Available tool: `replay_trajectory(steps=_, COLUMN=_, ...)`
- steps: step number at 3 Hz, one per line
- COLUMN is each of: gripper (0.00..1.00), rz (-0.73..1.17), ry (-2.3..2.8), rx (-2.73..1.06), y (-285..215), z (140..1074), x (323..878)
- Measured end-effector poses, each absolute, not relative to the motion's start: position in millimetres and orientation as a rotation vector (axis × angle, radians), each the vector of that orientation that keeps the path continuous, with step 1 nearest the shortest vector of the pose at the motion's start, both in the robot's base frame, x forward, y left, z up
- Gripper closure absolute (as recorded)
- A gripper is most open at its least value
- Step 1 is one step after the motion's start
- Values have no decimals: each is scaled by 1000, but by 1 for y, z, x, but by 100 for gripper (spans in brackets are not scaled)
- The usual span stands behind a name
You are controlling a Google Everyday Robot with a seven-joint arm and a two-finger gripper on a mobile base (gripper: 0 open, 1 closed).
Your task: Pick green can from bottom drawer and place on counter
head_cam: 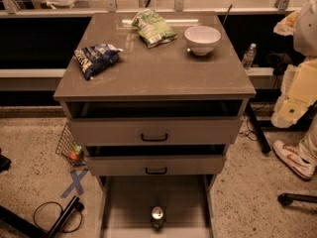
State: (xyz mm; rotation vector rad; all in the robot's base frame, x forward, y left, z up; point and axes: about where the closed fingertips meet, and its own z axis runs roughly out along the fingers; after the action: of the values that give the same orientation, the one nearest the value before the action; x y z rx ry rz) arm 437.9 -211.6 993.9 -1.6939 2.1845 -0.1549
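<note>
While gripper in view, green can (157, 217) stands near bottom drawer (129, 202) front edge.

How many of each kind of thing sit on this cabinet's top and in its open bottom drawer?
Snack bags: 2, green bag and blue bag, on the counter
White bowl: 1, on the counter
Green can: 1, in the bottom drawer
Total: 4
The gripper is in view.

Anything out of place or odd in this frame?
Mildly. A wire basket leans tilted on the floor at left. Otherwise orderly: the green can stands upright in the open bottom drawer; the blue snack bag, green snack bag and white bowl sit on the counter. The gripper is in view.
</note>
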Motion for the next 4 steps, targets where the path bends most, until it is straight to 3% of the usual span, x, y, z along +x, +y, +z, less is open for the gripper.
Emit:
replay_trajectory(steps=2, gripper=0, rz=-117, ry=2169, rx=-1666, y=-214, z=983, x=437)
replay_trajectory(steps=4, gripper=0, rz=128, ry=2043, rx=-1471, y=-230, z=882, x=413)
